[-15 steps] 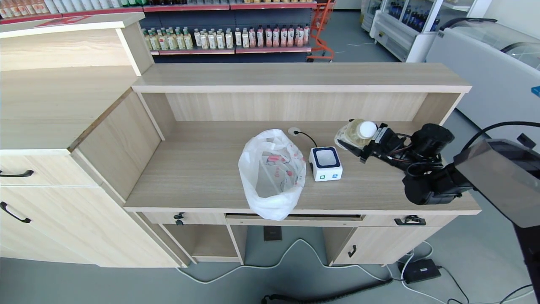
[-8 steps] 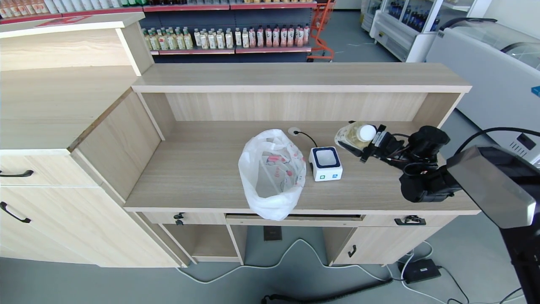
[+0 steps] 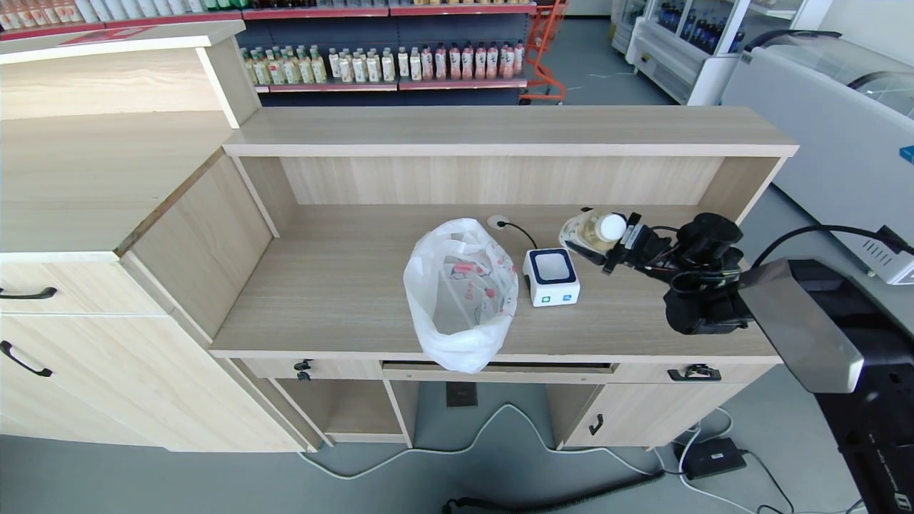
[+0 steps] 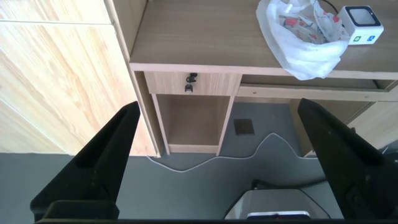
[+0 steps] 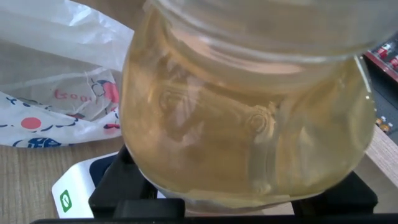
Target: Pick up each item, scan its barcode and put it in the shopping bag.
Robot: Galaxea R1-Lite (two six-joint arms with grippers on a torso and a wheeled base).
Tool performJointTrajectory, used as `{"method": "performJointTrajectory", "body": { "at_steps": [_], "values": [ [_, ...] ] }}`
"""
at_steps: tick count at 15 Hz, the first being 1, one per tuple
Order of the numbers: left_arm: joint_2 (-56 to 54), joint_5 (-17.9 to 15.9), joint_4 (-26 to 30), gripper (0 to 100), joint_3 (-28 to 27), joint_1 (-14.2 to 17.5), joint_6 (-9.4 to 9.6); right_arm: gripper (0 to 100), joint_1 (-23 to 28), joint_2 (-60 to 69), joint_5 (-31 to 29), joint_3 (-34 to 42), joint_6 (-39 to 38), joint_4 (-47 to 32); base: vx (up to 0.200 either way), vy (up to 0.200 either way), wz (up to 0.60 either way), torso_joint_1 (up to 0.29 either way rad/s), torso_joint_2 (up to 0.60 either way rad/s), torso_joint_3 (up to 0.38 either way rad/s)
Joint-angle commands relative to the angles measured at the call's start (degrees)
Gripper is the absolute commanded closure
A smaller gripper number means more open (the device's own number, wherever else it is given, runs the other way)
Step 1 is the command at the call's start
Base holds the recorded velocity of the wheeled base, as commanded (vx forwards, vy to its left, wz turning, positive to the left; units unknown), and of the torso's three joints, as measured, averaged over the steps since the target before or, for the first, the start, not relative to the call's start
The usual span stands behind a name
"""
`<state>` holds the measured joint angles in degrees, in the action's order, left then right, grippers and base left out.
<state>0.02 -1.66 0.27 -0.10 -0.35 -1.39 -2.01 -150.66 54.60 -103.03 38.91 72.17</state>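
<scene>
As hand (image 3: 598,240) grips bottle (image 3: 581,230), bag (image 3: 427,308) bears (perhaps) lettering.

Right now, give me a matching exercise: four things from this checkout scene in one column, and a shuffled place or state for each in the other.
1 shopping bag
2 scanner
3 bottle
4 left hand

A gripped in the right hand
B open, holding nothing
C on the counter, mouth open
D on the counter, between bag and bottle

Pairs: 1-C, 2-D, 3-A, 4-B
</scene>
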Motion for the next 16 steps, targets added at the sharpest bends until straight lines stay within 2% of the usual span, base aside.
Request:
{"method": "performJointTrajectory", "body": {
  "at_steps": [1,8,13,16],
  "values": [
    [0.0,0.0,0.0,0,0.0,0.0,-0.02,100,0.0,-2.7,0.4,-3.8,0.1,-1.2,0.0,0.0,0.0,0.0,0.0,0.0],
    [0.0,0.0,0.0,0,0.0,0.0,-0.02,100,-0.3,-5.5,1.6,-6.7,0.0,-1.7,0.0,0.0,0.0,0.0,0.0,0.0],
    [0.0,0.0,0.0,0,0.0,0.0,-0.02,100,-1.0,-7.9,2.4,-11.6,0.1,-3.6,0.0,0.0,0.0,0.0,0.0,0.0],
    [0.0,0.0,0.0,0,0.0,0.0,-0.02,100,-1.0,-9.3,2.8,-11.6,0.1,-4.9,0.0,0.0,0.0,0.0,0.0,0.0]
  ]
}}
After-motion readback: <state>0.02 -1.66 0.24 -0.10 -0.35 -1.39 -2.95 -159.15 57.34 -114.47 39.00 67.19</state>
